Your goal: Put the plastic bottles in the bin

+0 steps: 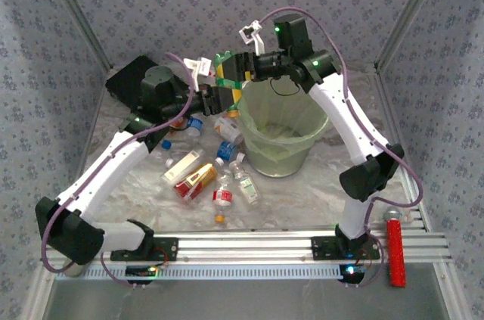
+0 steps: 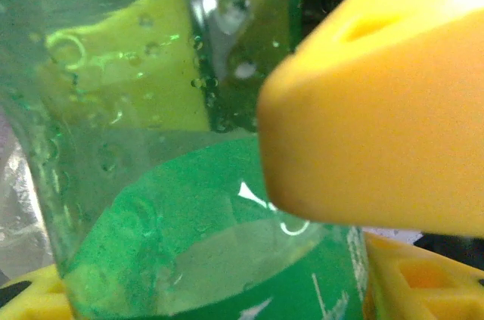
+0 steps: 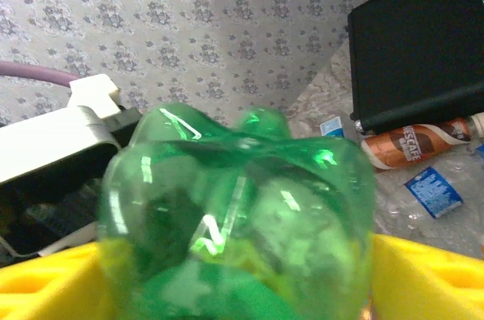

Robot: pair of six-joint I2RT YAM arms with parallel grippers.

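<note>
From above, the two arms are meeting at the far-left rim of the bin [image 1: 291,161], which is standing on the table [image 1: 325,191]. A green bottle [image 1: 227,82] is hanging in the air between them, just beside that rim and not inside it. The left end effector [image 1: 223,99] is gripping it partway closed. The right end effector [image 1: 229,66] is reaching in from the other side. The other plastic bottles [image 1: 200,176] are lying scattered on the table left of the bin.

At the left wrist, the green bottle is sitting right up against the lens, its green label showing, with a yellow finger [image 2: 378,138] pressing across it.

At the right wrist, the bottle's lobed base is sitting between two yellow fingers [image 3: 423,274]. I cannot tell whether they are squeezing it or only flanking it. Behind, a brown Nescafe bottle [image 3: 408,142] is lying against the black case [image 3: 416,40].
</note>
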